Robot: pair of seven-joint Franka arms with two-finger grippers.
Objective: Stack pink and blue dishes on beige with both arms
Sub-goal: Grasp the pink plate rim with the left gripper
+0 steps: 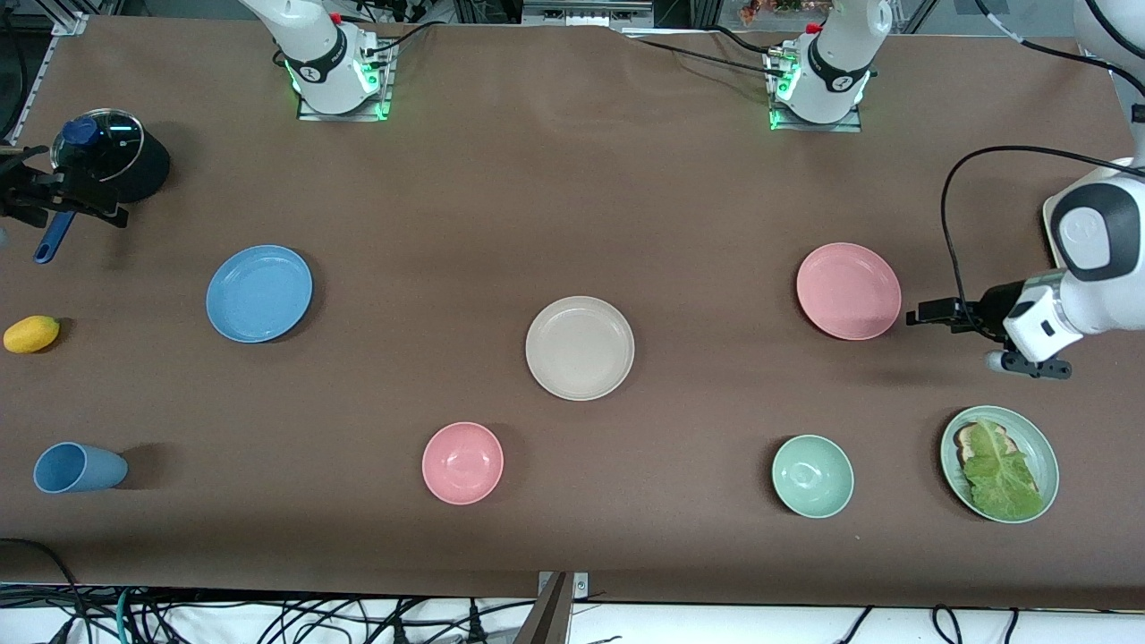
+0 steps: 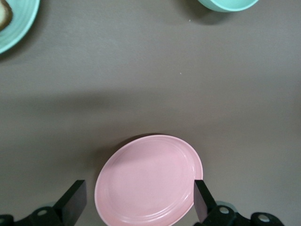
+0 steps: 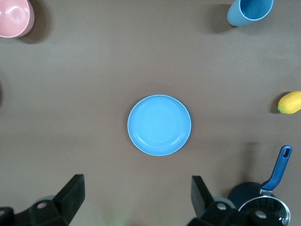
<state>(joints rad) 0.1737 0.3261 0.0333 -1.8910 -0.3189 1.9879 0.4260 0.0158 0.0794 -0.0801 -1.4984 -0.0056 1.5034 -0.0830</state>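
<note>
Beige plate (image 1: 580, 348) at table centre, bare; blue plate (image 1: 259, 293) toward the right arm's end; pink plate (image 1: 848, 291) toward the left arm's. Pink bowl (image 1: 462, 462), green bowl (image 1: 812, 476), cup (image 1: 76, 468) nearer the camera. Left gripper (image 2: 138, 202) spread wide over pink plate, empty; right gripper (image 3: 136, 200) spread wide, empty, partly cut off by the frame.

No text, label, brand name or number can be read anywhere in these views. The plates, bowls, cup and pot are plain and unmarked, and the small dark marks on the arm bases are too small to make out.
</note>
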